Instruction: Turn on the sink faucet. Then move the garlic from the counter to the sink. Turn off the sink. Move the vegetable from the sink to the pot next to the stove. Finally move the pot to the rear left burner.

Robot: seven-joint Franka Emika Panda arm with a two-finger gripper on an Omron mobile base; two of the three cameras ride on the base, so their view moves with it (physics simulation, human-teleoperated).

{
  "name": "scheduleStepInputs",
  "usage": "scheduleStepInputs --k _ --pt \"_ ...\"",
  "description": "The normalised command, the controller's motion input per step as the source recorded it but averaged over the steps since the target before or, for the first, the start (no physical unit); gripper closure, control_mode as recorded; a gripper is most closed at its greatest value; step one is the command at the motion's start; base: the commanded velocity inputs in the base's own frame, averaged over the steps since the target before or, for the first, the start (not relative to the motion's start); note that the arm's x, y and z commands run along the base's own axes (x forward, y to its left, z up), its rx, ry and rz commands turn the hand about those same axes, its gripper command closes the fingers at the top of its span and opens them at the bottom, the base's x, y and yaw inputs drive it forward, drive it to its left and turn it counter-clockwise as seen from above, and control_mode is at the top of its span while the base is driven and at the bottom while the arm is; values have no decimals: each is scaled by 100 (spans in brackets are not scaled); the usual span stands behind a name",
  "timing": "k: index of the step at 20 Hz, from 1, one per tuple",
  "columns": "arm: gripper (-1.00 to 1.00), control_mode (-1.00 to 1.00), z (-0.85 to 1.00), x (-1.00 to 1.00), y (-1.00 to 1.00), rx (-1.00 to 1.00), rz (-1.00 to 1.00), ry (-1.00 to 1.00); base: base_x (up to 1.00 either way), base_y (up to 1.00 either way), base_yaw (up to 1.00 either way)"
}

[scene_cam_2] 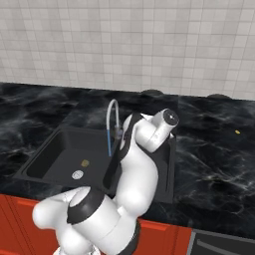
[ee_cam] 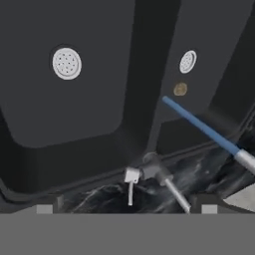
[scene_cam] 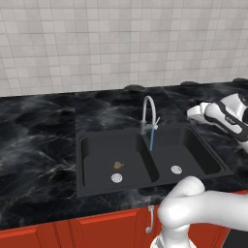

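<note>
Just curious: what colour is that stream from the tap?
Blue, a thin stream from the tap; clearest in the hand view.

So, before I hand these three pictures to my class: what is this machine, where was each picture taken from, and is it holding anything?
It is a white robot arm on a driving base, in a computer-drawn kitchen. Two cameras ride on the base, behind the arm to its left and right. The third sits on the hand and looks down along the gripper, whose two fingers stand open and hold nothing. Below it is the sink faucet, with a blue stream of water running into the sink, a dark double basin in the black marble counter. A small tan vegetable lies in the left bowl, near its round drain.
</note>
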Motion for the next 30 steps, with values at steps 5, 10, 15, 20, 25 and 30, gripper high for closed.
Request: scheduleStepInputs --k 5,10,15,20,25,30 --pt "-100 -100 6 -13 9 2 -37 26 0 0 0" --pt "-100 -100 0 -13 6 10 -38 23 0 0 0" --pt "-100 -100 0 -17 0 22 -34 13 0 0 0" --pt "-100 -100 0 -15 0 28 -33 12 0 0 0" --pt "-100 -100 0 -13 0 28 -33 12 0 0 0" --pt "-100 -100 0 -7 0 29 -33 10 0 0 0"
